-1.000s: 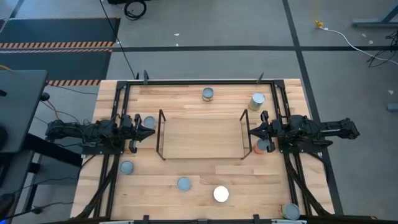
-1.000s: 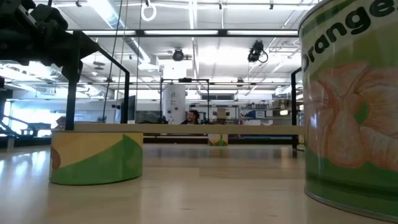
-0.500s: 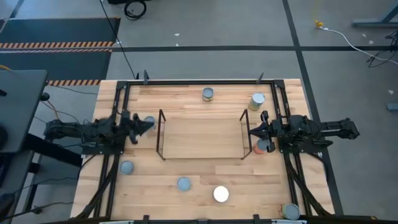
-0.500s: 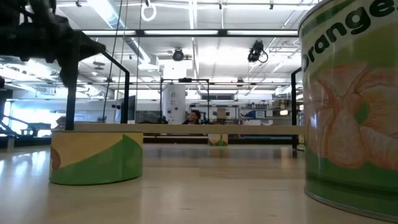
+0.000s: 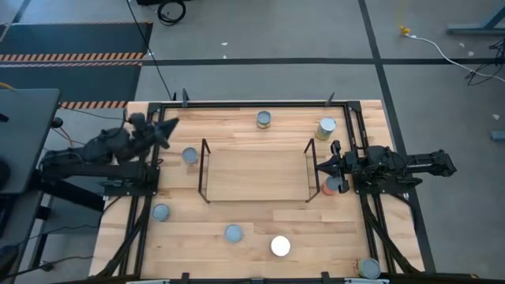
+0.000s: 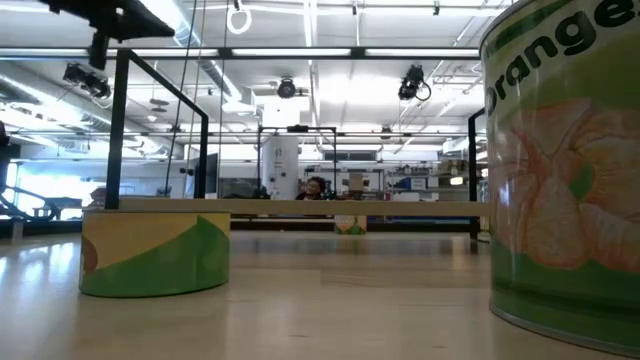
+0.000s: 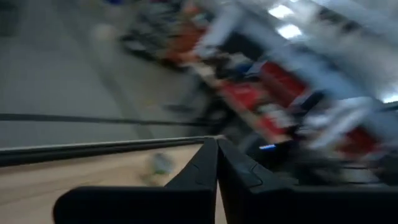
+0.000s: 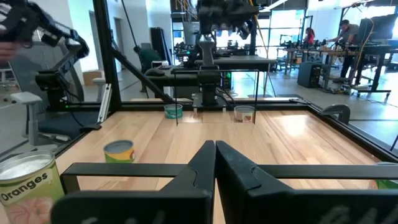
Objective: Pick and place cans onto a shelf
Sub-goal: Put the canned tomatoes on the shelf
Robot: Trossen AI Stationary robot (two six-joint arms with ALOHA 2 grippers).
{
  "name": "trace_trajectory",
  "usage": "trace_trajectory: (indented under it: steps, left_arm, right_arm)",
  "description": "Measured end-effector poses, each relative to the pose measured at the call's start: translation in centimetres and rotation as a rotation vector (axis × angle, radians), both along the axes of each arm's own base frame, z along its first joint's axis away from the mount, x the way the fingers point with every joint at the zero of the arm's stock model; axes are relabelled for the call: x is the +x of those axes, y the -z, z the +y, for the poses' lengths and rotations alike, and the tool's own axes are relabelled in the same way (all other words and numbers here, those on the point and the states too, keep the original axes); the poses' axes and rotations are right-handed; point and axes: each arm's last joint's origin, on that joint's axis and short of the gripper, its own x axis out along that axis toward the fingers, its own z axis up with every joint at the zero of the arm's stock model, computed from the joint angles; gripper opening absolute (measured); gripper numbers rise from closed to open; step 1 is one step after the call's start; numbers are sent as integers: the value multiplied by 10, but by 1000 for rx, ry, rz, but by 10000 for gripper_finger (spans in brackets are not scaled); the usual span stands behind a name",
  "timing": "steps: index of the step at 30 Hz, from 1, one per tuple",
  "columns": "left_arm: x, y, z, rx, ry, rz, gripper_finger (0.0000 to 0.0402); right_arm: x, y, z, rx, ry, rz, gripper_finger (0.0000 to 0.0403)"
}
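- Pale wooden table [image 5: 252, 225], edged by a large black metal frame [image 5: 252, 102], stands on a grey floor crossed by dark tape lines; the low view looks into a brightly lit workshop behind it.
- Low pale wooden board with a thin black metal frame at each end, the shelf [image 5: 256, 170], sits at the table's centre with nothing on it.
- Short metal cans lie scattered around the shelf, none on it: one grey-topped can [image 5: 263, 119] and one yellowish can [image 5: 326, 127] near the far edge; one grey-blue can [image 5: 189, 155] just beside the shelf's left end; two more grey-blue cans [image 5: 161, 212] and [image 5: 233, 233] toward the near edge; one bright white-topped can [image 5: 280, 246] near them; one can [image 5: 368, 268] at the near right corner.
- One red-orange-sided can [image 5: 332, 186] sits by the shelf's right end, beside the right arm.
- Left gripper [image 5: 166, 126] is raised over the table's far left corner, fingers pressed together, holding nothing.
- Right gripper [image 5: 319, 166] rests at the shelf's right end, fingers pressed together, holding nothing.
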Motion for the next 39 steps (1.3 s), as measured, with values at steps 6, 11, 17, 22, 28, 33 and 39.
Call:
trace_trajectory:
  steps: [6,11,17,22,28,33,39]
  left_arm:
    - [6,-12,20,-238,-282,243,11]
    - [19,4,43,-567,-360,501,31]
    - [44,28,86,-779,-165,777,56]
    - [58,50,113,-882,72,980,104]
    - [73,73,116,-757,481,1254,184]
    - [82,75,104,-523,772,1416,209]
    - [82,75,91,-305,993,1621,193]
  right_arm:
    - [0,0,0,0,0,-1,18]
    - [0,0,0,0,-1,-2,18]
    - [0,0,0,0,-1,-3,18]
    - [0,0,0,0,-1,-3,18]
    - [0,0,0,0,-1,-3,18]
    - [0,0,0,0,-1,-3,18]
    - [0,0,0,0,-1,-3,18]
